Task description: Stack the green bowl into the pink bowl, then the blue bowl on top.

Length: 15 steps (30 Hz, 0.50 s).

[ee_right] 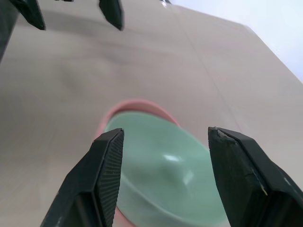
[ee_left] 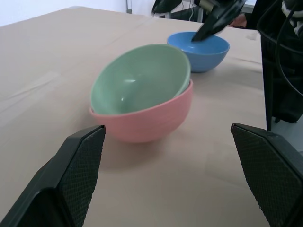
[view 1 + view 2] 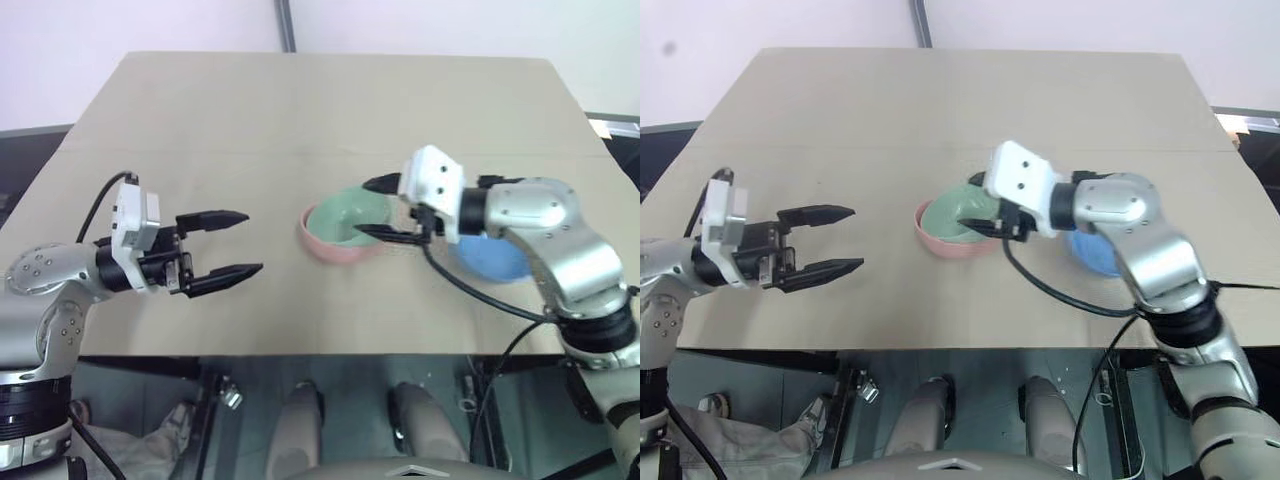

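Green bowl (image 2: 140,78) tilted in pink bowl (image 2: 151,118), right claw (image 3: 378,208) parted, empty

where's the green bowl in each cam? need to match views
Left eye: green bowl right of centre, tilted inside the pink bowl.
Right eye: near centre, partly behind the right gripper.
Left wrist: centre, in the pink bowl, blue bowl beyond.
Right wrist: low centre, between that gripper's fingers.
Shared landmark: the pink bowl's rim around it.
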Each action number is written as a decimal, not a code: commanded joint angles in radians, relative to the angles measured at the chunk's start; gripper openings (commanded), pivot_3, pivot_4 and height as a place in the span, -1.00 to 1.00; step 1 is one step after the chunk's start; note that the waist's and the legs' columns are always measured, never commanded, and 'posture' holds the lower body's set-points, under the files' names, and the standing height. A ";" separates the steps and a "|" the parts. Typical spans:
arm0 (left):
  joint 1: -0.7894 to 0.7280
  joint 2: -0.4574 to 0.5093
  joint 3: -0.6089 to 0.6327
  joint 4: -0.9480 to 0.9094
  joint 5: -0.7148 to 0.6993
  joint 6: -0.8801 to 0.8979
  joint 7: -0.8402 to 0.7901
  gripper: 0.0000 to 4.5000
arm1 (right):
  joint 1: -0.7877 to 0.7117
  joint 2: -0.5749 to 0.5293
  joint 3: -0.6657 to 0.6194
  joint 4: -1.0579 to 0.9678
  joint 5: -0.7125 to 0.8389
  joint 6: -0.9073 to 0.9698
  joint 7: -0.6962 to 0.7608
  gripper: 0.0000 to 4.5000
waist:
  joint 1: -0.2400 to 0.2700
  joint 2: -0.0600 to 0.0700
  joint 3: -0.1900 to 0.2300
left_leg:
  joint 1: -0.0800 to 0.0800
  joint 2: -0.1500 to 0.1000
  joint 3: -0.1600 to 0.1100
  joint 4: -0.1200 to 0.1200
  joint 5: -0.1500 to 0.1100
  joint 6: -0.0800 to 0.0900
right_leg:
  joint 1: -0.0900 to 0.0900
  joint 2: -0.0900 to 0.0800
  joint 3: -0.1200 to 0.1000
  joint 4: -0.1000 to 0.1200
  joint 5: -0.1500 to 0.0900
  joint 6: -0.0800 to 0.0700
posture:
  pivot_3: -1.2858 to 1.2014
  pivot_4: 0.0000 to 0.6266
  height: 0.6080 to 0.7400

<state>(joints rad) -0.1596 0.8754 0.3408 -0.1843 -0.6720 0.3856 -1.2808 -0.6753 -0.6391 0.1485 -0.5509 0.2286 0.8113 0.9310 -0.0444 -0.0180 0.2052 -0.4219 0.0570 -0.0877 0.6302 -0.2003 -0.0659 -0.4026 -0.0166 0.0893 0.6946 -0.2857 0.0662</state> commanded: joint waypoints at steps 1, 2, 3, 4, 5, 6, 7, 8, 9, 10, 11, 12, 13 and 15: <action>-0.031 -0.004 -0.011 -0.004 -0.003 -0.019 0.004 1.00 | 0.063 -0.094 -0.097 -0.144 0.063 0.157 -0.009 0.38 | 0.003 0.000 0.000 | 0.000 0.000 0.000 0.000 0.000 0.000 | 0.000 0.000 0.000 0.000 0.000 0.000 | 0.03 -0.52 1.00; -0.039 -0.007 -0.017 0.003 -0.001 -0.021 0.001 1.00 | 0.086 -0.119 -0.106 -0.168 0.074 0.190 -0.014 0.38 | 0.004 0.000 0.000 | 0.000 0.000 0.000 0.000 0.000 0.000 | 0.000 0.000 0.000 0.000 0.000 0.000 | 0.03 -0.52 1.00; -0.049 -0.011 -0.025 0.010 0.003 -0.023 0.000 1.00 | 0.112 -0.132 -0.111 -0.183 0.079 0.234 -0.037 0.38 | 0.003 0.000 0.000 | 0.001 0.000 0.000 0.000 0.000 0.000 | 0.000 0.000 0.000 0.000 0.000 0.000 | 0.03 -0.52 1.00; -0.059 -0.014 -0.035 0.017 0.006 -0.026 -0.003 1.00 | 0.140 -0.150 -0.101 -0.185 0.065 0.258 -0.065 0.38 | 0.003 0.000 0.000 | 0.001 0.000 0.000 0.000 0.000 0.000 | 0.000 0.000 0.000 0.000 0.000 0.000 | 0.03 -0.52 1.00; -0.069 -0.017 -0.045 0.025 0.011 -0.031 -0.006 1.00 | 0.167 -0.165 -0.087 -0.180 0.048 0.268 -0.091 0.38 | 0.002 -0.001 0.000 | 0.001 0.000 0.000 0.000 0.000 0.000 | 0.000 0.000 0.000 0.000 0.000 0.000 | 0.03 -0.52 1.00; -0.077 -0.019 -0.053 0.030 0.015 -0.036 -0.010 1.00 | 0.188 -0.168 -0.079 -0.173 0.039 0.279 -0.116 0.38 | 0.001 -0.001 0.000 | 0.001 0.000 0.000 0.001 0.000 0.000 | 0.000 0.000 0.000 0.000 0.000 0.000 | 0.03 -0.52 1.00; -0.084 -0.021 -0.059 0.035 0.017 -0.039 -0.012 1.00 | 0.205 -0.159 -0.077 -0.159 0.035 0.303 -0.146 0.38 | -0.001 -0.001 0.000 | 0.001 0.000 0.001 0.001 0.000 0.000 | 0.000 0.000 0.001 0.000 0.000 0.000 | 0.03 -0.52 1.00; -0.090 -0.022 -0.064 0.040 0.019 -0.041 -0.013 1.00 | 0.220 -0.153 -0.073 -0.144 0.028 0.314 -0.171 0.38 | -0.001 -0.001 0.000 | 0.001 0.000 0.001 0.001 0.000 0.000 | 0.000 0.000 0.002 0.000 0.000 0.000 | 0.03 -0.52 1.00; -0.095 -0.022 -0.066 0.045 0.019 -0.044 -0.014 1.00 | 0.232 -0.153 -0.063 -0.133 0.021 0.311 -0.189 0.38 | -0.002 -0.001 0.000 | 0.002 0.000 0.001 0.001 0.000 0.000 | 0.000 0.000 0.002 0.000 0.000 0.000 | 0.03 -0.52 1.00; -0.099 -0.021 -0.070 0.049 0.020 -0.046 -0.015 1.00 | 0.259 -0.147 -0.052 -0.105 0.007 0.305 -0.216 0.38 | -0.002 -0.001 0.000 | 0.002 0.000 0.001 0.001 0.000 0.000 | 0.000 0.001 0.002 0.000 0.000 0.000 | 0.03 -0.52 1.00; -0.103 -0.020 -0.072 0.055 0.022 -0.049 -0.016 1.00 | 0.280 -0.149 -0.037 -0.077 -0.009 0.287 -0.237 0.38 | -0.001 -0.001 -0.001 | 0.002 0.000 0.001 0.001 0.000 0.000 | 0.000 0.001 0.002 0.000 0.000 0.000 | 0.03 -0.52 1.00; -0.105 -0.019 -0.073 0.058 0.023 -0.050 -0.018 1.00 | 0.301 -0.162 -0.014 -0.049 -0.037 0.256 -0.256 0.38 | 0.000 -0.001 -0.001 | 0.001 0.000 0.001 0.001 0.000 0.000 | 0.000 0.001 0.002 0.000 0.000 0.000 | 0.03 -0.52 1.00; -0.107 -0.018 -0.072 0.059 0.022 -0.050 -0.019 1.00 | 0.321 -0.168 -0.001 -0.019 -0.056 0.228 -0.270 0.38 | 0.000 -0.001 -0.001 | 0.001 0.000 0.001 0.001 0.000 0.000 | 0.000 0.000 0.002 0.000 0.000 0.000 | 0.03 -0.52 1.00; -0.107 -0.015 -0.071 0.058 0.021 -0.048 -0.021 1.00 | 0.335 -0.167 0.007 0.018 -0.071 0.196 -0.284 0.38 | 0.002 -0.001 -0.001 | 0.000 0.000 0.002 0.001 0.000 0.000 | 0.000 0.000 0.002 -0.001 0.000 0.000 | 0.03 -0.52 1.00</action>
<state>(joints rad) -0.2554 0.8524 0.2607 -0.1175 -0.6500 0.3551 -1.2931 -0.3360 -0.7928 0.1630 -0.5345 0.1826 1.0480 0.6664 -0.0425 -0.0193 0.2044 -0.4224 0.0568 -0.0861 0.6316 -0.2004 -0.0657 -0.4027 -0.0166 0.0915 0.6934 -0.2860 0.0665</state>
